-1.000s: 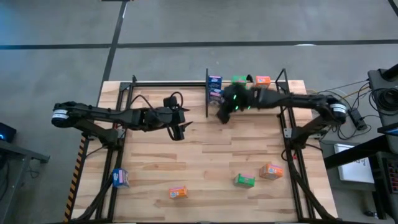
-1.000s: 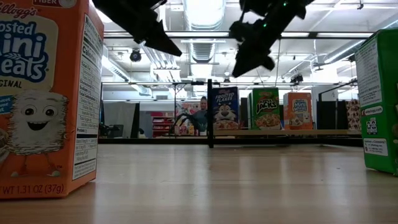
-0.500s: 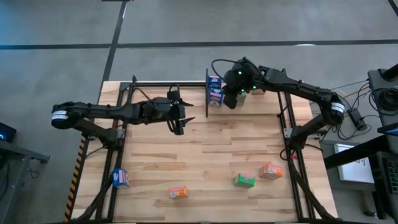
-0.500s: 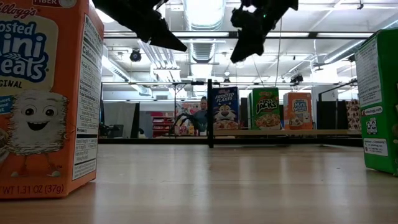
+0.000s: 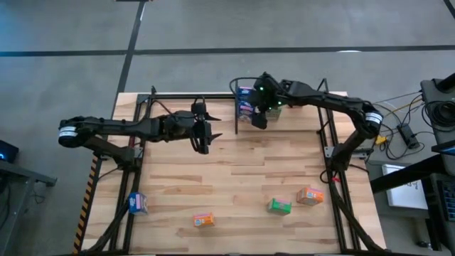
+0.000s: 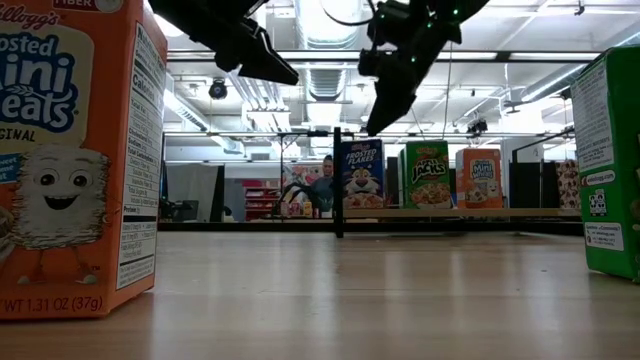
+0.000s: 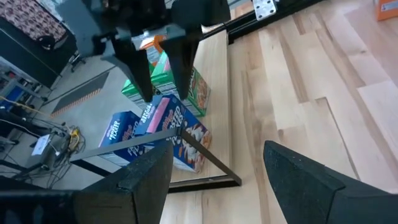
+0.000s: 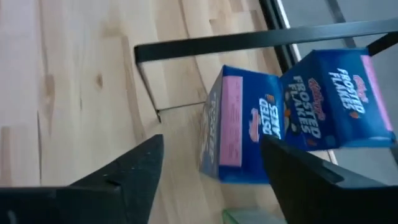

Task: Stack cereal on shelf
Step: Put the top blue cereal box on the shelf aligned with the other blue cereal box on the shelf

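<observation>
High view first: we are seeing the right tool [image 5: 260,118] hanging over the shelf [image 5: 334,95] at the far edge of the surface [image 5: 242,185], beside the black upright divider [image 5: 237,107] and just above the two blue boxes [image 5: 246,101]. Its fingers are standing apart with nothing between them. The left tool [image 5: 204,133] is waiting over the middle of the surface, also spread and holding nothing. Four loose boxes are lying along the near edge: a blue one [image 5: 137,203] toward the near-left corner, an orange one [image 5: 203,220], a green one [image 5: 279,206] and another orange one [image 5: 310,195] toward the near-right corner.

Low view: we are looking across the surface at a blue box [image 6: 362,173], a green box [image 6: 426,174] and an orange box [image 6: 482,178] standing upright in a row on the shelf, right of the divider [image 6: 337,182]. The right tool is hovering above them. A large orange box [image 6: 70,160] and a green box [image 6: 610,165] are filling the near edges.

Left wrist view: we are seeing our own open fingers [image 7: 146,177] and, farther off, the right tool [image 7: 165,84] poised over the blue boxes [image 7: 174,130], with a green box [image 7: 165,78] behind it.

Right wrist view: we are looking past spread fingers [image 8: 134,171] down at two blue boxes [image 8: 249,134] leaning together beside the shelf's black frame [image 8: 249,40].
</observation>
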Controlling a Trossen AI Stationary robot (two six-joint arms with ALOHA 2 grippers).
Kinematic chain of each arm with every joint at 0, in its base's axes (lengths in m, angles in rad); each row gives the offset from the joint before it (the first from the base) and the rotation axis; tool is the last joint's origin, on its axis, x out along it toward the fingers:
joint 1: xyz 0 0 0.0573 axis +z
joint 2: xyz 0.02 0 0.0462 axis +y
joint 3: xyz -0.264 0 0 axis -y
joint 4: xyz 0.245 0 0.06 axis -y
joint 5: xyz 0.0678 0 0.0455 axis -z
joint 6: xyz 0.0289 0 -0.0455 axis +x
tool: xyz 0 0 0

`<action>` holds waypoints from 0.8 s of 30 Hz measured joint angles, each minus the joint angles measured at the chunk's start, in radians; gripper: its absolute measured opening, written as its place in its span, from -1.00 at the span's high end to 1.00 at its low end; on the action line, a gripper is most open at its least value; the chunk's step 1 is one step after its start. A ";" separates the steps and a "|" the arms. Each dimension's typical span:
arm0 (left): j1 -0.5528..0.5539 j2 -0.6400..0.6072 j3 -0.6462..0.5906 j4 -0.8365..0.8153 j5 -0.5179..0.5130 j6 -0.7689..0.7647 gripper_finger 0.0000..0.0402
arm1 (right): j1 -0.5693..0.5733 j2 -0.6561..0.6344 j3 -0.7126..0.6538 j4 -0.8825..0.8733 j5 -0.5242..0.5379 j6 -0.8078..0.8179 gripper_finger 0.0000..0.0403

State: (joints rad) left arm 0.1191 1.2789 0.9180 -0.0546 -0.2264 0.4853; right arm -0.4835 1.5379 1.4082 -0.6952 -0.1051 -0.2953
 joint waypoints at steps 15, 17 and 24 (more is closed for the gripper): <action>0.007 0.002 0.000 -0.006 -0.002 -0.007 -0.16 | -0.025 0.060 0.012 0.045 0.110 -0.037 -0.31; 0.008 0.002 0.000 -0.006 -0.002 -0.006 -0.16 | -0.027 0.060 0.012 0.045 0.106 -0.038 -0.28; 0.009 0.002 0.000 -0.007 -0.002 -0.007 -0.16 | -0.028 0.079 0.012 0.042 0.069 -0.048 -0.08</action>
State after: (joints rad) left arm 0.1280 1.2804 0.9176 -0.0612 -0.2287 0.4786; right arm -0.5114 1.6167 1.4200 -0.6532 -0.0357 -0.3431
